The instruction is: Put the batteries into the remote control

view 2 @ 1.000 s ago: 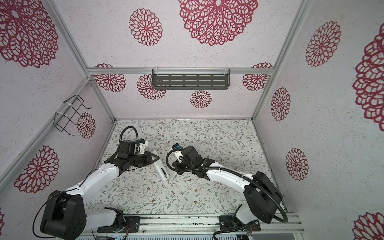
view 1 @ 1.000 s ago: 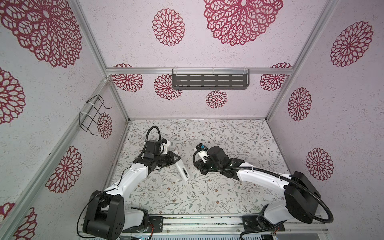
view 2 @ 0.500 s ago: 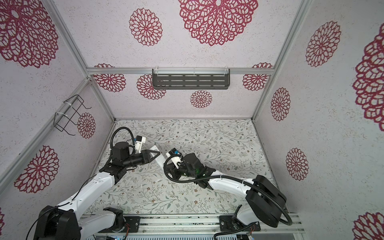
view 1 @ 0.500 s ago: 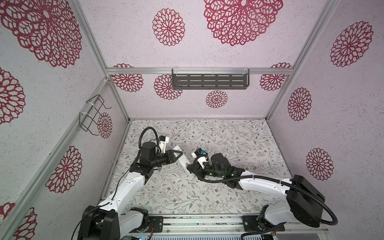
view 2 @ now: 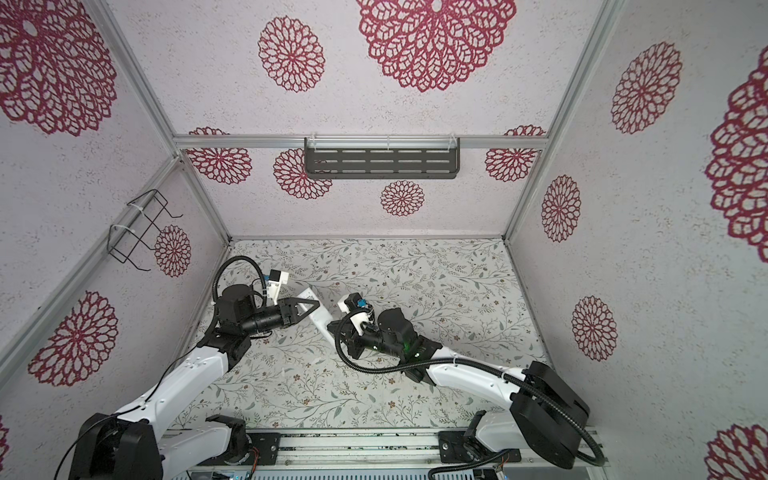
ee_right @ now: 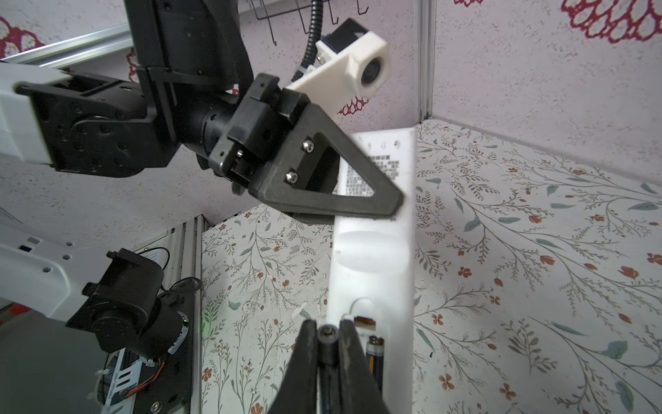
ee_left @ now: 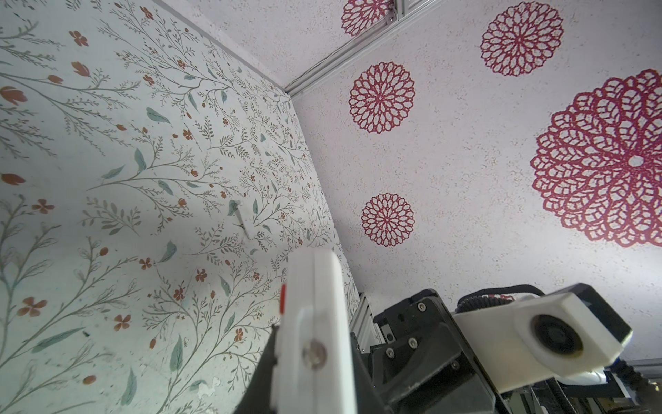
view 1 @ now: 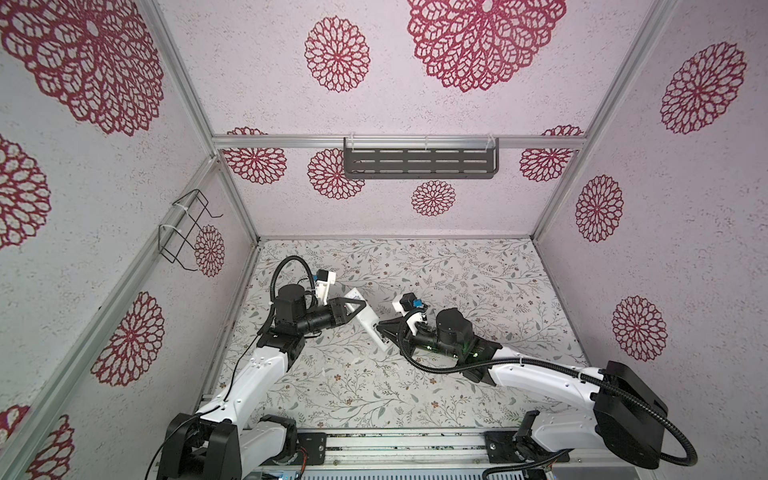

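One battery (ee_right: 374,355) looks seated in remote (ee_right: 374,258); my left fingers (ee_right: 379,202) clamp the remote, right fingers (ee_right: 308,344) pinch second battery (ee_right: 327,335), not yet inserted.

Centre-left passage is blocked: the remote control (view 1: 366,322) hangs above the worktop (view 1: 478,282), bridged between the left claw (view 1: 364,305), clamped on its far part, and the right claw (view 1: 381,333), pinching a battery (ee_right: 326,335) at its near part. The worktop's far strip and right side lie bare. Shelf (view 1: 419,162) and wire rack (view 1: 185,232) sit high on walls, well clear.
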Tool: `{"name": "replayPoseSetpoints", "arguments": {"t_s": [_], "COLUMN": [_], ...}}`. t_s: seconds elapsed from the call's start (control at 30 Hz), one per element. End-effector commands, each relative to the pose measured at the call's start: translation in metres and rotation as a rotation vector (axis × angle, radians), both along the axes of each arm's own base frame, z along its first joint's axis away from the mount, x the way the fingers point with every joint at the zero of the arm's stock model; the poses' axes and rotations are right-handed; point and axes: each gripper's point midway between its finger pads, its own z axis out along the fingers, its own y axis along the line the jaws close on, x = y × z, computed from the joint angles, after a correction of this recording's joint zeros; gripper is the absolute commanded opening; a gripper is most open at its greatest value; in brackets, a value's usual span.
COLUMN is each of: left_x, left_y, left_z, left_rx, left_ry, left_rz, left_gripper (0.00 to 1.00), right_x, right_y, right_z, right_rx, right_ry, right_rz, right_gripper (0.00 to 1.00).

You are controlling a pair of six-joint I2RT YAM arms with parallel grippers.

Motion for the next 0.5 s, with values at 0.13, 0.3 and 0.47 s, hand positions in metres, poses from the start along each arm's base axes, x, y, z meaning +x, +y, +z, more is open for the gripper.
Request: {"name": "replayPoseSetpoints", "arguments": {"t_s": [0.13,0.3,0.47], "left_x": [-0.004,-0.003,-0.002], "left_y": [0.000,0.002,0.003], "left_z": [0.026,0.029,0.031], "left_rx": [-0.071,-0.095,-0.111], "left_ry": [-0.083,-0.089,-0.091], "left_rz": [-0.025,-0.024,-0.023], "left_gripper": [0.00,0.00,0.00], "right_x": [0.002,0.001,0.003], "right_y": [0.002,0.003,0.003], "right_z": [0.012,0.005,-0.007], "right_rx": [0.042,0.037,0.000], "right_ry": [-0.059,-0.048,-0.033], "right_rz": [-0.007,-0.003,-0.015], "right_gripper": [0.12,0.12,0.11]}}
